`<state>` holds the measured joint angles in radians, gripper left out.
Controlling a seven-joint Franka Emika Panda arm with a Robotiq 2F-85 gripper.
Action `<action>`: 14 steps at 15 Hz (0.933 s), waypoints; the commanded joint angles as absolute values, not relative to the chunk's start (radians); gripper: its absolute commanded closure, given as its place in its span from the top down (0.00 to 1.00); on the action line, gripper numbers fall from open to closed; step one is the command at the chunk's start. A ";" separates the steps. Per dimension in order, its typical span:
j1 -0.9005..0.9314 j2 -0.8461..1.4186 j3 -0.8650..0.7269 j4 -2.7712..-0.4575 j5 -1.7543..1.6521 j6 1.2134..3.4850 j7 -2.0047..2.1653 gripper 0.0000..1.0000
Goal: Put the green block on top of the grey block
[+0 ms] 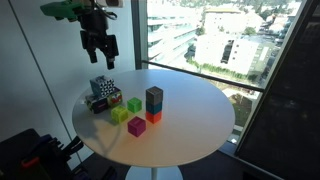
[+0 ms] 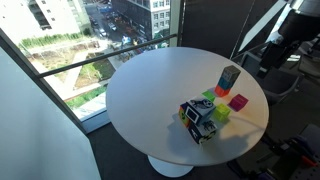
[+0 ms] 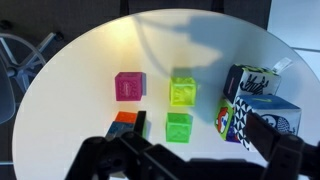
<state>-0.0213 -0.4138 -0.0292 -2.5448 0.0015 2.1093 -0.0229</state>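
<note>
The green block (image 1: 134,104) sits on the round white table (image 1: 190,100) between the patterned cube and the stack; it also shows in an exterior view (image 2: 209,98) and in the wrist view (image 3: 179,127). The grey block (image 1: 154,97) stands on top of a blue cube, over an orange-red cube (image 1: 153,117), and it also shows in an exterior view (image 2: 230,77). My gripper (image 1: 100,47) hangs open and empty high above the table. In the wrist view its dark fingers (image 3: 190,155) fill the bottom edge, and the grey block is not clear there.
A black-and-white patterned cube (image 1: 102,92) sits beside the green block. A yellow-lime cube (image 1: 120,114) and a magenta cube (image 1: 137,126) lie in front. A glass window wall and railing (image 1: 200,70) stand behind the table.
</note>
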 commanded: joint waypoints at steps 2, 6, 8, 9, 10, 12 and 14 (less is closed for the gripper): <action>-0.022 -0.412 -0.029 -2.543 0.002 2.107 -0.023 1.00; -0.022 -0.412 -0.029 -2.543 0.002 2.107 -0.023 1.00; -0.022 -0.412 -0.029 -2.543 0.002 2.107 -0.023 1.00; -0.023 -0.402 -0.026 -2.543 -0.002 2.121 -0.016 1.00; -0.025 -0.393 -0.025 -2.544 -0.002 2.132 -0.009 1.00; -0.027 -0.371 -0.022 -2.543 -0.001 2.162 0.006 1.00; -0.028 -0.346 -0.022 -2.541 0.001 2.204 0.016 1.00</action>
